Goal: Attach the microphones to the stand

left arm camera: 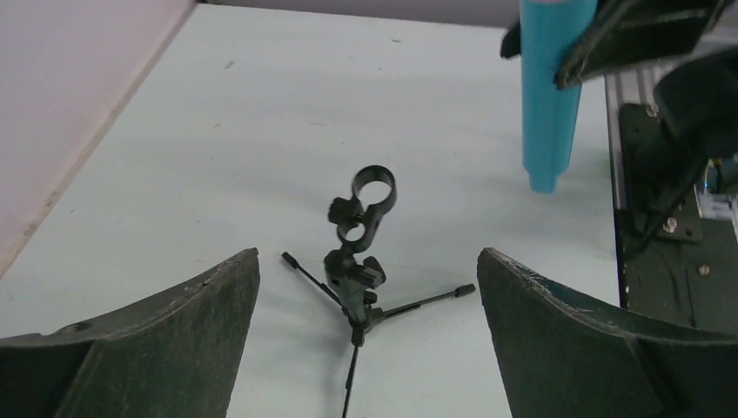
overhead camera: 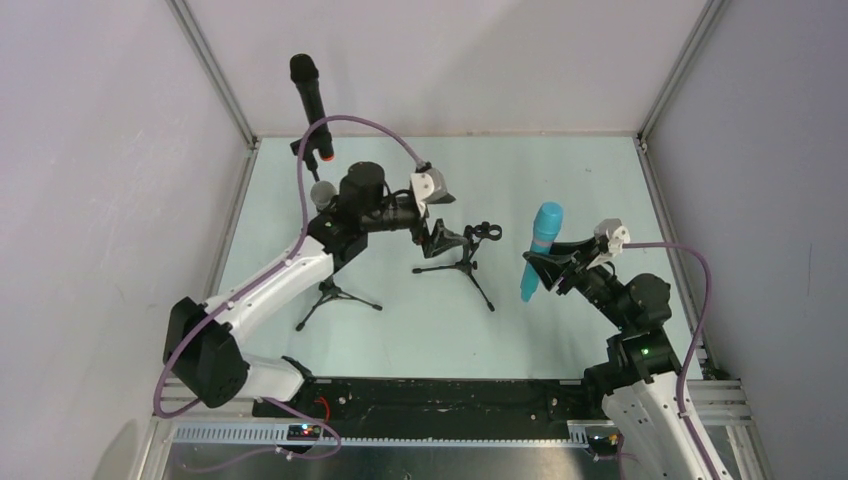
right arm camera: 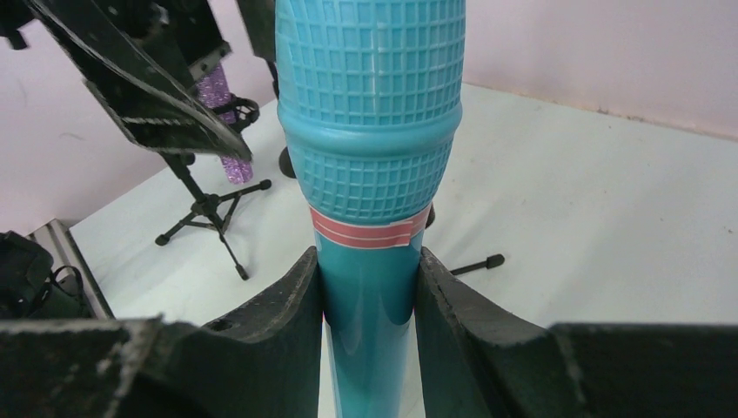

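Observation:
My right gripper [overhead camera: 548, 266] is shut on the light blue microphone [overhead camera: 540, 248], holding it upright above the table, head up; the right wrist view shows the fingers [right arm camera: 291, 305] clamped on its handle [right arm camera: 370, 131]. An empty black tripod stand [overhead camera: 468, 252] with a ring clip [left arm camera: 372, 187] stands mid-table. My left gripper [overhead camera: 443, 242] is open and empty just left of that stand [left arm camera: 357, 292]. The black microphone [overhead camera: 307, 95] with an orange ring stands clipped in a stand at the back left. The glittery purple microphone [right arm camera: 218, 96] sits in another stand [overhead camera: 335, 293], mostly hidden by my left arm.
Grey walls with aluminium frame rails [overhead camera: 215, 75] enclose the table on the left, back and right. A black base rail [overhead camera: 450, 400] runs along the near edge. Purple cables [overhead camera: 350, 125] loop over both arms.

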You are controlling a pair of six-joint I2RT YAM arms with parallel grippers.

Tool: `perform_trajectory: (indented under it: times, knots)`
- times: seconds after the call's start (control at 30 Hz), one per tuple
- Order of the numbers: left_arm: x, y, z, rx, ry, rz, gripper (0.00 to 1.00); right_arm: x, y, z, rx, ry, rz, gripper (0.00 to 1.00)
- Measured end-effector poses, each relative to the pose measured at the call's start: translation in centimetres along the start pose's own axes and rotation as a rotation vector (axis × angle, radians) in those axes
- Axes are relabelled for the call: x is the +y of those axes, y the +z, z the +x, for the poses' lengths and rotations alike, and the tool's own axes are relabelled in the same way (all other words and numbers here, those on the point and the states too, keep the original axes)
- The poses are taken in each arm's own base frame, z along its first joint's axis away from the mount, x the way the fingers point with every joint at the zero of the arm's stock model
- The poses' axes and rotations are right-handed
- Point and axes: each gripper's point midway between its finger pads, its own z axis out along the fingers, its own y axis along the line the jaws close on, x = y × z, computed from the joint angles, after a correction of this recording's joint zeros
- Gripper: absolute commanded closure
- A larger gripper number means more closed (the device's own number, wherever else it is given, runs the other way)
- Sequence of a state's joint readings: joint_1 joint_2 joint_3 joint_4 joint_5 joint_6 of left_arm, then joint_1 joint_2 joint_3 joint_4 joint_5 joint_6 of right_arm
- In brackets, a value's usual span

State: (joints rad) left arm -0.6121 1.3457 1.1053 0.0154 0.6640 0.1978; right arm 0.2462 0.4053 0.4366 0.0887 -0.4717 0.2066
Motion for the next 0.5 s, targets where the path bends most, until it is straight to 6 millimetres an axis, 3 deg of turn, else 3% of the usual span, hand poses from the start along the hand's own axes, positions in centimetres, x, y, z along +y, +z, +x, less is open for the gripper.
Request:
perform_trajectory:
  times: [0.1,0.27,0.5]
  knots:
    - [-1.0,0.8,1.3,0.031,0.053,0.076,0.02,0.7,0.0,-0.4,-0.013,-0.015,-0.037,1.00]
    - [-1.1,2.0,4.8,0.100,0.131,0.161,0.02,1.6,0.2,-0.8,-0.025,-0.034,-0.100,1.00]
    - [-0.5,2.6,6.2,0.124,0.213,0.171,0.02,1.8,1.0,-1.0,-0.034,-0.051,-0.135,1.00]
